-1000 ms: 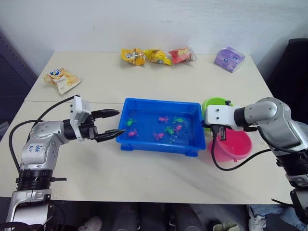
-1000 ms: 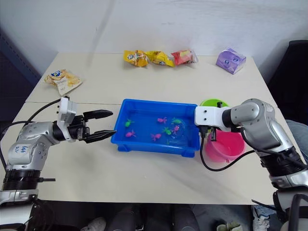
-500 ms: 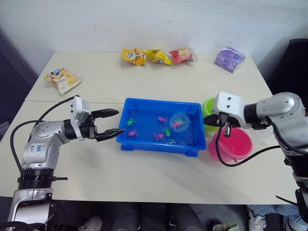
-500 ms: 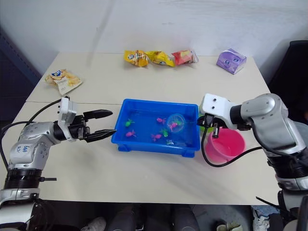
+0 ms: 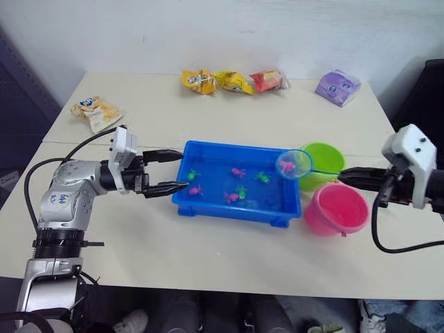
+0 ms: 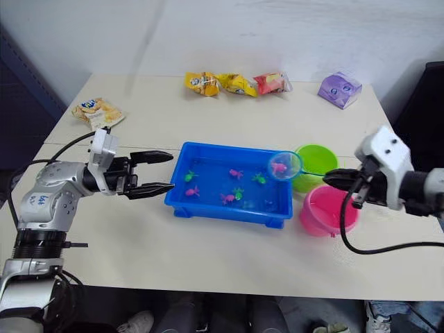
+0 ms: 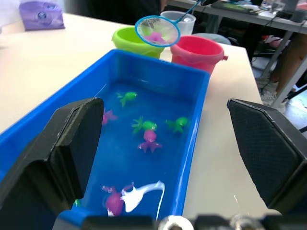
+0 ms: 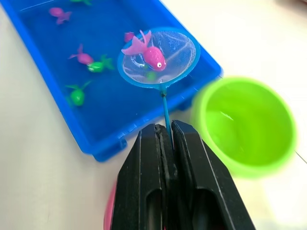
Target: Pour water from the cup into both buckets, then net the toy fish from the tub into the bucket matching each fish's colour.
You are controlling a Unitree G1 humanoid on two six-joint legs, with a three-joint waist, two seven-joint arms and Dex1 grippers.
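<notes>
Now blue tub just ahead of left gripper, fingers spread, empty. Right gripper clenched on net handle; hoop out ahead over tub corner beside green bucket, pink fish inside.

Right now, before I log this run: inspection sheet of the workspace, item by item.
Surface: pale table, two tops joined.
Job's things: net holds a pink fish, over the blue tub's end by the green bucket; pink bucket beside it; more fish in the tub's water.
Clutter: snack packets, another packet, purple pack.
Grippers: left gripper open at the tub's end; right gripper shut on the net's handle.
Cables: black, on both arms.
Surroundings: white wall.
</notes>
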